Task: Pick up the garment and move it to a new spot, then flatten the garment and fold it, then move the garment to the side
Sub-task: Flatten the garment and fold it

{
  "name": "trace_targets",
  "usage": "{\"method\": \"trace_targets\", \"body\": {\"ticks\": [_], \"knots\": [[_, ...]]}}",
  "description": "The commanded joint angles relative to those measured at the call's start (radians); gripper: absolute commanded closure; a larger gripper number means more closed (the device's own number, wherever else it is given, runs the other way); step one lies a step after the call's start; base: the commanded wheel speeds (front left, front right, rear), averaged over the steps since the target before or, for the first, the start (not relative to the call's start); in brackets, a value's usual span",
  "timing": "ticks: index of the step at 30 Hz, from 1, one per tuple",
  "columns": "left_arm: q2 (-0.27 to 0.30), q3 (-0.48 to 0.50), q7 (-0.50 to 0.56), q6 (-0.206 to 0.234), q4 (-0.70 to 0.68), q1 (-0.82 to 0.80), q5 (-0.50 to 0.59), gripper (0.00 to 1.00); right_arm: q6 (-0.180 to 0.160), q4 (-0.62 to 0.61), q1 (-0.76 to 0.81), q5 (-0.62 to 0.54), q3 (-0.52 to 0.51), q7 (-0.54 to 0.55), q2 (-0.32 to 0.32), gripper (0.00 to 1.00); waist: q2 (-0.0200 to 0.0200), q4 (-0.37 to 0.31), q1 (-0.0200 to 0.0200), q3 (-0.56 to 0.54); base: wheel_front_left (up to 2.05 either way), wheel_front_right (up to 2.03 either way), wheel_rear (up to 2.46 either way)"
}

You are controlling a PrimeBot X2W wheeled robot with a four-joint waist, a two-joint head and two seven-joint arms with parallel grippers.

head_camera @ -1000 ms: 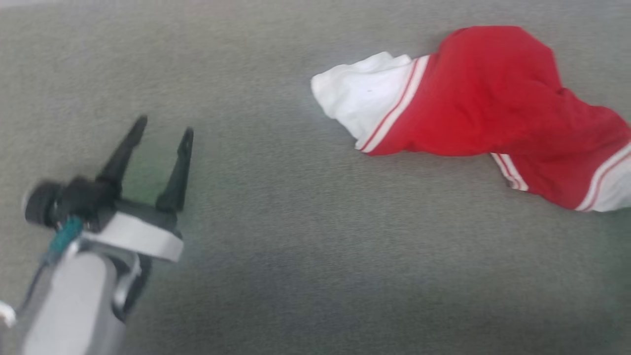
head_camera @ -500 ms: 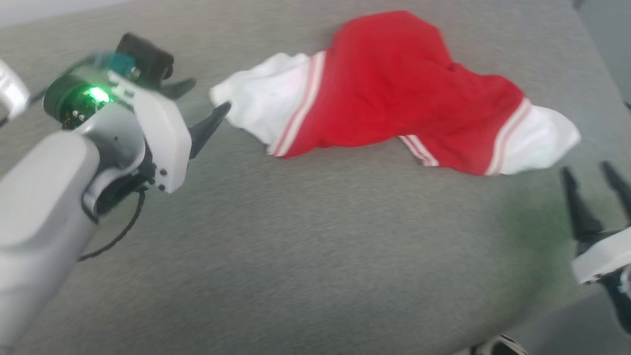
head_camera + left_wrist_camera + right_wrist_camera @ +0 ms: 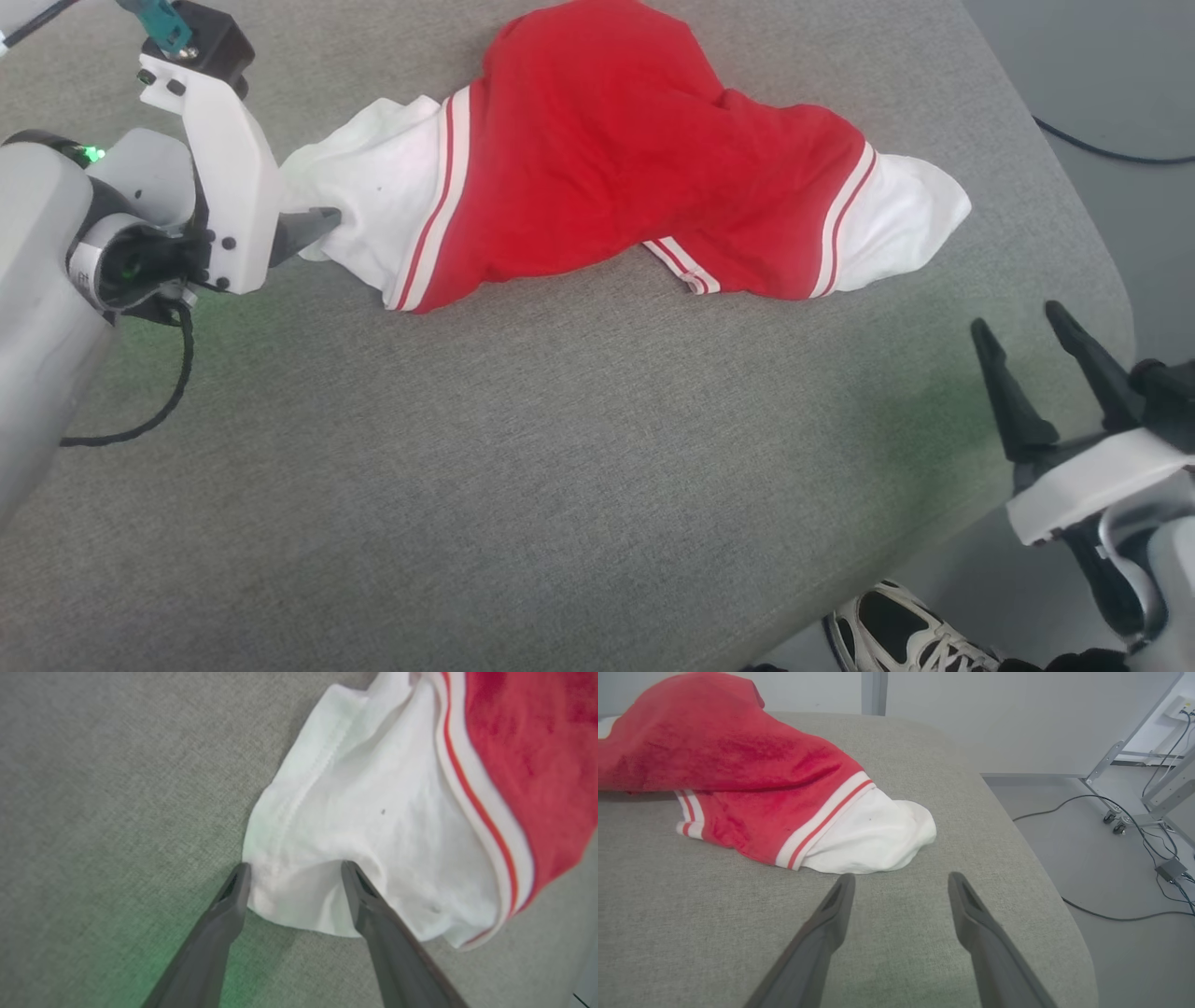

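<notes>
No words, numbers, brands or signs can be read in any view. A pale band [image 3: 82,266] on the left arm [image 3: 33,355] carries small dark marks, too small to make out. The garment [image 3: 607,159] bears stripe trim and no readable lettering.

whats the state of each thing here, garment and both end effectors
garment, rumpled, unfolded, lying on the grey cushion
left end effector, open, fingers astride the garment's white end, not closed on it
right end effector, open, short of the other white end, apart from it
</notes>
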Motion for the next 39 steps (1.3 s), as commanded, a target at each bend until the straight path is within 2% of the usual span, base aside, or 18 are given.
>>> {"method": "trace_targets", "body": {"ticks": [1, 2, 3, 4, 5, 6, 11, 19, 27, 30, 35, 39], "knots": [[-0.003, -0.029, 0.003, -0.001, 0.017, 0.02, 0.001, 0.0, -0.001, -0.017, -0.016, -0.009, 0.009, 0.002, 0.01, 0.0, 0.0, 0.001, 0.0, 0.0, 0.0, 0.0, 0.0], [-0.005, -0.041, 0.005, -0.001, 0.02, 0.022, -0.007, 0.0, -0.001, -0.022, -0.017, -0.016, 0.01, 0.006, 0.008, 0.0, 0.0, 0.004, 0.0, 0.0, 0.0, 0.0, 0.0], [-0.008, -0.056, 0.002, -0.001, 0.018, 0.026, -0.012, 0.11, -0.001, -0.028, -0.018, -0.022, 0.011, 0.009, 0.007, 0.0, 0.0, 0.008, 0.0, -0.001, 0.0, 0.0, 0.0], [-0.011, -0.069, -0.002, -0.001, 0.014, 0.028, -0.017, 0.5, -0.001, -0.037, -0.021, -0.026, 0.01, 0.013, 0.007, 0.0, 0.0, 0.015, 0.0, -0.002, 0.0, 0.0, 0.0], [-0.013, -0.08, -0.009, -0.001, 0.011, 0.028, -0.024, 0.84, -0.001, -0.049, -0.025, -0.032, 0.012, 0.018, 0.006, 0.0, 0.0, 0.02, 0.0, -0.002, 0.0, 0.0, 0.0], [-0.016, -0.092, -0.019, -0.001, 0.003, 0.027, -0.028, 1.0, -0.001, -0.057, -0.027, -0.036, 0.009, 0.022, 0.003, 0.0, 0.0, 0.027, 0.0, -0.002, 0.0, 0.0, 0.0], [-0.025, -0.105, -0.115, -0.001, 0.015, -0.012, -0.043, 1.0, -0.001, -0.108, -0.027, -0.057, -0.004, 0.052, -0.01, 0.0, 0.0, 0.079, 0.0, -0.006, 0.0, 0.0, 0.0], [-0.004, -0.125, -0.221, -0.001, 0.003, -0.004, -0.09, 1.0, -0.001, -0.166, -0.01, -0.079, -0.029, 0.101, -0.029, 0.0, 0.0, 0.179, 0.0, -0.04, 0.0, 0.0, 0.0], [0.067, -0.119, -0.298, -0.001, 0.003, 0.065, -0.167, 1.0, -0.001, -0.213, 0.011, -0.083, -0.034, 0.153, -0.054, 0.0, 0.0, 0.265, 0.0, -0.093, 0.0, 0.0, 0.0], [0.094, -0.123, -0.326, -0.001, 0.017, 0.105, -0.162, 1.0, -0.001, -0.229, 0.027, -0.084, -0.041, 0.171, -0.068, 0.0, 0.0, 0.294, 0.0, -0.109, 0.0, 0.0, 0.0], [0.117, -0.124, -0.36, 0.006, 0.032, 0.174, -0.178, 1.0, -0.001, -0.258, 0.047, -0.077, -0.045, 0.204, -0.091, 0.0, 0.0, 0.328, 0.0, -0.127, 0.0, 0.0, 0.0], [0.111, -0.115, -0.413, 0.02, 0.033, 0.21, -0.179, 1.0, -0.001, -0.279, 0.058, -0.068, -0.04, 0.229, -0.115, 0.0, 0.0, 0.352, 0.0, -0.142, 0.0, 0.0, 0.0]]}}
